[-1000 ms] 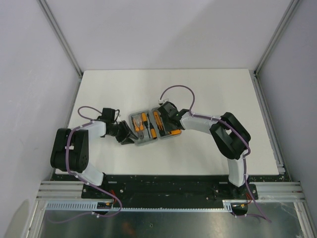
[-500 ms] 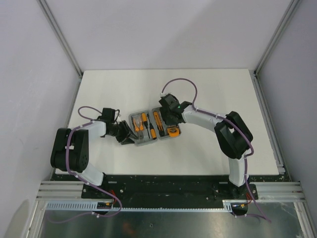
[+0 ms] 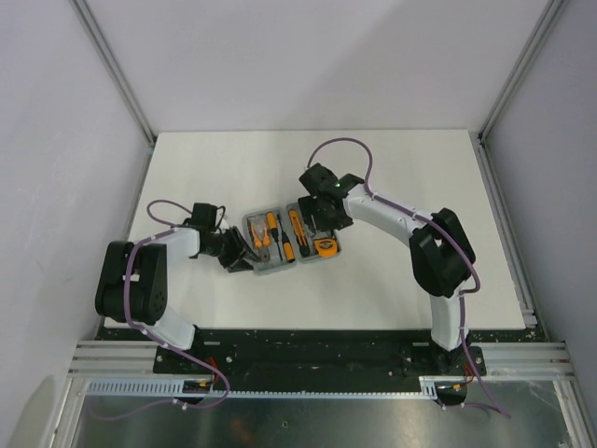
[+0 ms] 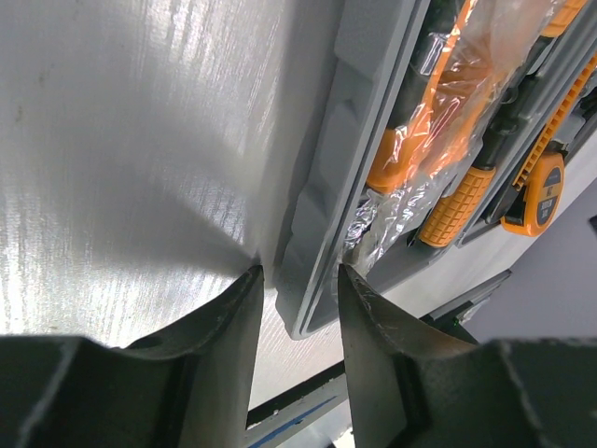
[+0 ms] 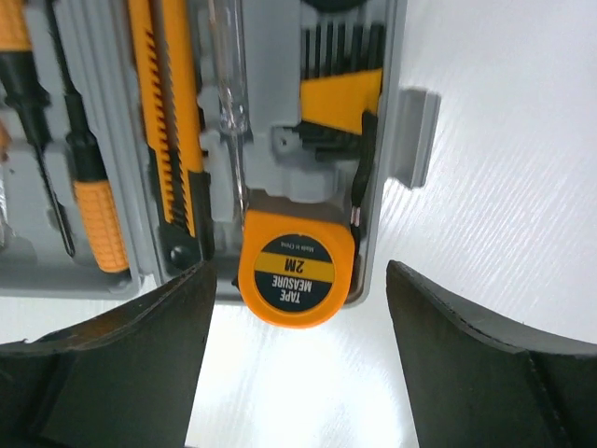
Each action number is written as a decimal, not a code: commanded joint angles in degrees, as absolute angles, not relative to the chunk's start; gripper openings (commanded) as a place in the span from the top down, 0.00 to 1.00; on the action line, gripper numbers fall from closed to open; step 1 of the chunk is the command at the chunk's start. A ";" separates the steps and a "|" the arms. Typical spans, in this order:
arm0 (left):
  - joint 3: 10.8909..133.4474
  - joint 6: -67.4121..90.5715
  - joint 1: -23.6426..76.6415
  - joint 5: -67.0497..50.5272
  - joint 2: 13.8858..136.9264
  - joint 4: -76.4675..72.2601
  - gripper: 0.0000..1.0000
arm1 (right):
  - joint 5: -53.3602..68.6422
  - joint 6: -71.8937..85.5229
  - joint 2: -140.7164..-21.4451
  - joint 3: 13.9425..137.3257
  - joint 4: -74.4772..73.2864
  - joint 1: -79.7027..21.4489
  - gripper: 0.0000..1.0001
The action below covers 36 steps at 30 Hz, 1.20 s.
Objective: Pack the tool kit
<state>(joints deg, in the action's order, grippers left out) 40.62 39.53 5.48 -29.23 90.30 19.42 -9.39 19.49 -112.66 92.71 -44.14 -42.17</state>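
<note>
The grey tool kit case (image 3: 270, 269) lies open mid-table with orange-and-black tools in its slots. My left gripper (image 3: 241, 254) is partly open round the case's left rim (image 4: 312, 280), one finger outside and one inside against a plastic-wrapped tool (image 4: 438, 103). The orange tape measure (image 5: 297, 273) lies in the corner of the right half (image 5: 270, 93) and overhangs the case's edge. My right gripper (image 5: 300, 271) hovers over it, jaws wide open and touching nothing; in the top view this gripper (image 3: 328, 224) is just behind the tape measure (image 3: 326, 246). A knife (image 5: 163, 93) and screwdrivers (image 5: 98, 224) lie in their slots.
White table (image 3: 420, 168) all around the case, with grey walls and aluminium posts (image 3: 508, 93) at its sides. A black rail with cable ducts (image 3: 308, 341) runs along the near edge between the arm bases.
My right gripper has opened wide and drawn back from the tape measure, which stays in the case. The left arm and the case have not moved.
</note>
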 commanded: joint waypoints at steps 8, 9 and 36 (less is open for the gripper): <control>40.77 37.10 5.89 -25.97 91.81 21.35 0.55 | -3.05 23.35 -116.85 95.21 -50.21 -41.59 0.21; 40.77 37.09 5.89 -25.95 91.83 21.40 0.55 | -2.71 23.37 -117.18 95.24 -50.24 -41.45 0.21; 40.57 37.09 5.36 -25.81 92.98 21.45 0.55 | -16.68 22.30 -107.09 77.13 -28.57 -44.94 0.67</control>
